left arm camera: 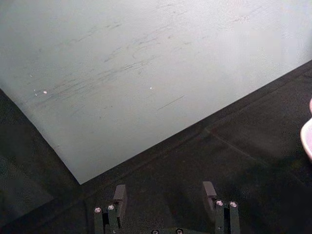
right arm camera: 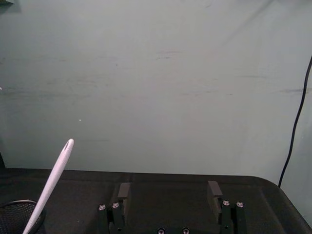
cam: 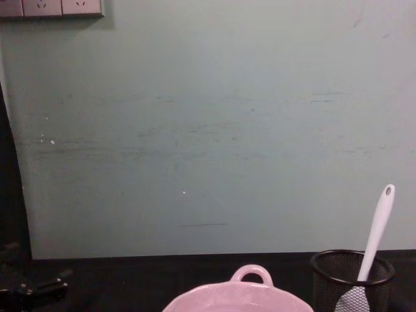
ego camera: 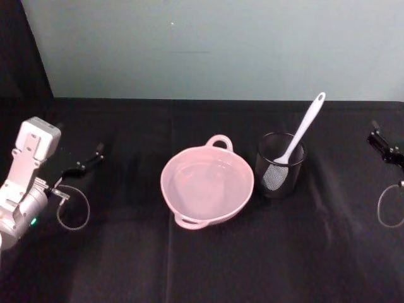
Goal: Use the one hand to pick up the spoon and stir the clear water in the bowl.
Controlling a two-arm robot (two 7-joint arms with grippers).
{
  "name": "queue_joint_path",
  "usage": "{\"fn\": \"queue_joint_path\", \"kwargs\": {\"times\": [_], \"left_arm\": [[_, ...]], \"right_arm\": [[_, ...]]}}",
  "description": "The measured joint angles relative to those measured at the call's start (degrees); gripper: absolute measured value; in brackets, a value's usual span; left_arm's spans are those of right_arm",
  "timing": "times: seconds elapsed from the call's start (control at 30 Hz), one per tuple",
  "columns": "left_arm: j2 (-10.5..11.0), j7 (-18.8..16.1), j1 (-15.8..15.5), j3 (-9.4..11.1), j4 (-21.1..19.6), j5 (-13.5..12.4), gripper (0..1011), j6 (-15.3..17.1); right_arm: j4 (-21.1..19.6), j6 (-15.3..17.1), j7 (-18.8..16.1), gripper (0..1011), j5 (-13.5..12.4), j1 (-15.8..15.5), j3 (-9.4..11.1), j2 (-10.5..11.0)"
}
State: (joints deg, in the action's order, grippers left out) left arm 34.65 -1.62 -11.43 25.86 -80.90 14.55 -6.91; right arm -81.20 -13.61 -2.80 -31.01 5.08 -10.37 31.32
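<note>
Two grippers idle, jaws open, holding nothing.
The spoon [ego camera: 302,134] stands in the mesh cup [ego camera: 279,165] beside the bowl [ego camera: 207,187]; left gripper [ego camera: 95,156], right gripper [ego camera: 377,139].

The bowl [cam: 237,296] was cut off by the bottom edge of the chest view, and in the left wrist view only a sliver of its rim showed at the right edge. The spoon [cam: 376,237] had its head veiled behind the mesh cup [cam: 351,279], itself cropped at the bottom edge. The right tool [ego camera: 385,145] was cut by the head view's right edge.
</note>
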Motion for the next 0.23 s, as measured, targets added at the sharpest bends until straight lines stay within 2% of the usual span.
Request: {"fn": "queue_joint_path", "kwargs": {"times": [0.23], "left_arm": [[0.0, 0.0, 0.0, 0.0, 0.0, 0.0, 1011, 0.0]], "right_arm": [[0.0, 0.0, 0.0, 1002, 0.0, 0.0, 0.0, 0.0]]}}
